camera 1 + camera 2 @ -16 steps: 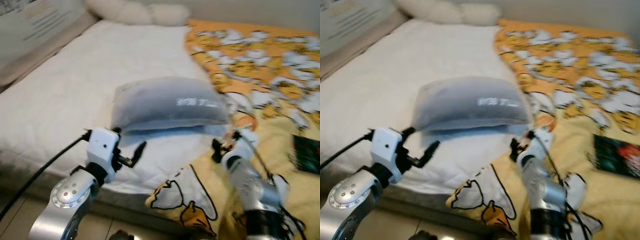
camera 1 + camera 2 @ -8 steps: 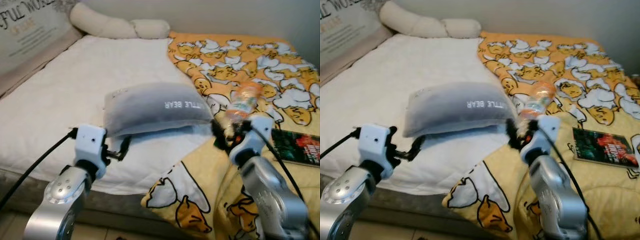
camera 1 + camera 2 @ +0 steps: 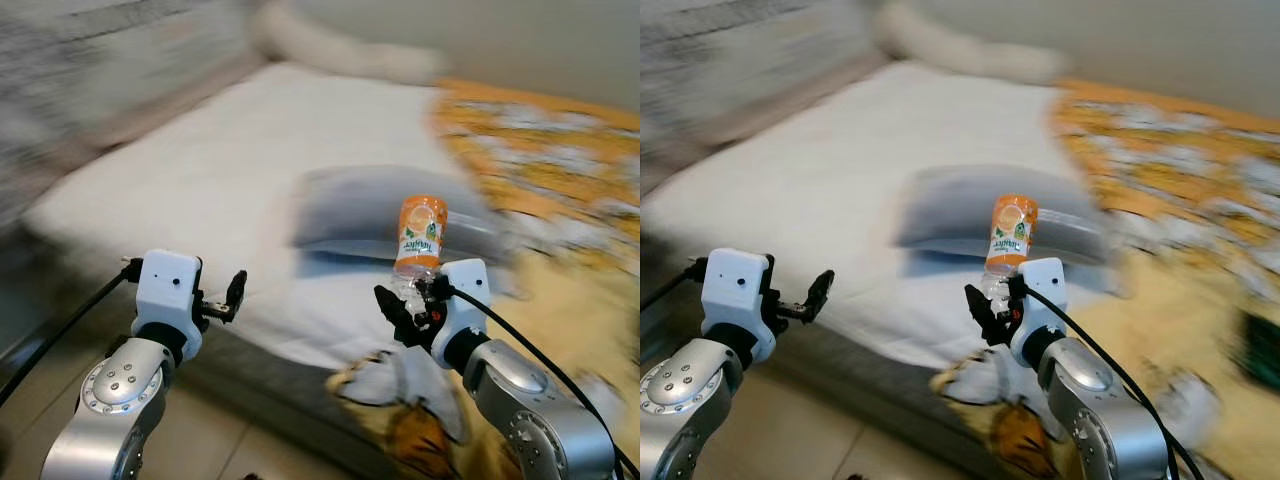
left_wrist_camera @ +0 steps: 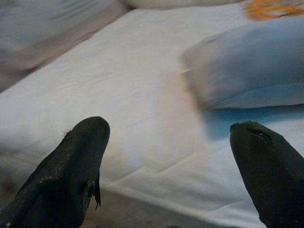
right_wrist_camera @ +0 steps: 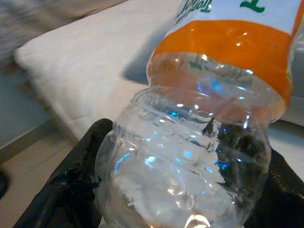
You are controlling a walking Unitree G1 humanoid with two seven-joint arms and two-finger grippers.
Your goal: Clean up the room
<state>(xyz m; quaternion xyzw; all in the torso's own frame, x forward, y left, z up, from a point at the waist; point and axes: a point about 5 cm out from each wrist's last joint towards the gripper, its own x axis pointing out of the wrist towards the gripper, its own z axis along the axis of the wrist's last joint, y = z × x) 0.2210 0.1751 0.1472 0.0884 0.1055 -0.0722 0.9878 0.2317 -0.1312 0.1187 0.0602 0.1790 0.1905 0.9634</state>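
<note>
An empty clear plastic bottle (image 3: 420,235) with an orange label is held upside down in my right gripper (image 3: 410,303), which is shut on its neck end. In the right wrist view the bottle (image 5: 204,142) is squeezed between both black fingers (image 5: 71,190). The bottle hangs in the air in front of the bed's near edge. My left gripper (image 4: 168,142) is open with nothing between its fingers, held level at the left, short of the mattress edge (image 3: 250,340). A grey pillow (image 3: 350,210) lies on the white mattress behind the bottle.
A yellow-orange patterned blanket (image 3: 560,200) covers the right side of the bed and hangs over its front edge (image 3: 400,400). A long white cushion (image 3: 340,50) lies at the head of the bed. Tiled floor (image 3: 200,440) shows below. The eye views are blurred.
The whole picture has shifted and blurred, so the camera has moved. My right gripper now holds the bottle upside down, lifted off the blanket. The left gripper stays open.
</note>
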